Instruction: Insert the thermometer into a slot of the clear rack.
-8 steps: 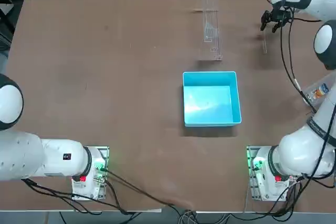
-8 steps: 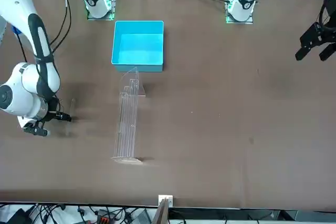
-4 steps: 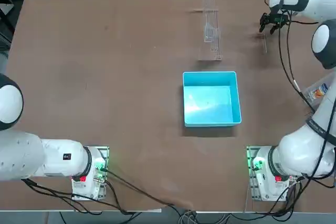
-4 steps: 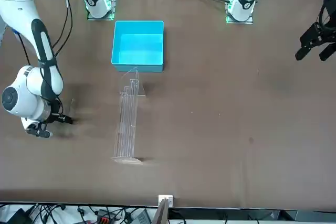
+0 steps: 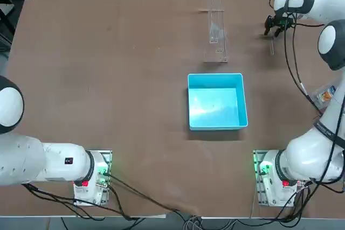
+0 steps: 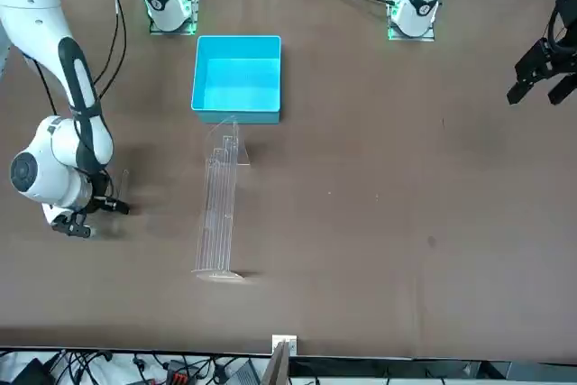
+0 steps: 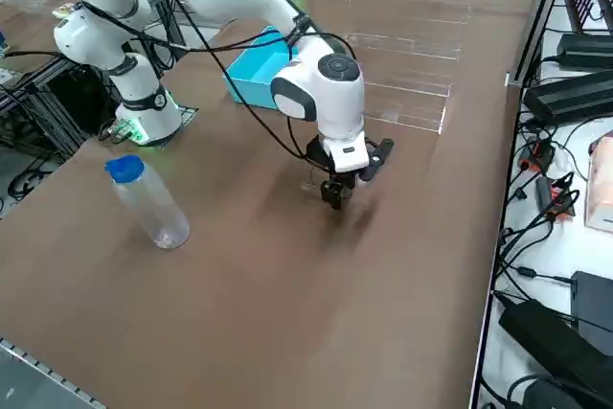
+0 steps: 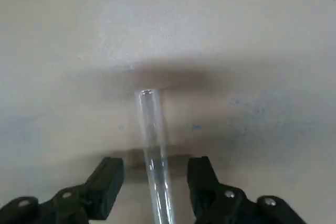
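The thermometer (image 8: 155,150), a thin clear glass rod, lies flat on the brown table at the far right (image 5: 271,46). My right gripper (image 8: 155,179) is low over one end of it and open. One black finger (image 8: 107,179) stands on each side of the rod with a small gap to it. From overhead the gripper (image 5: 273,25) hides that end of the rod. The clear rack (image 5: 216,30) lies long and narrow a good way to the gripper's left, and appears as faint acrylic tiers in the front view (image 6: 219,205).
A square bright-blue box (image 5: 216,100) sits mid-table, nearer the bases than the rack. A clear bottle with a blue cap (image 7: 148,200) stands near the right table edge. The arm's black cable (image 5: 294,63) hangs beside the gripper.
My right gripper has moved slightly lower, over the rod's end. Thermometer, rack and box have not moved.
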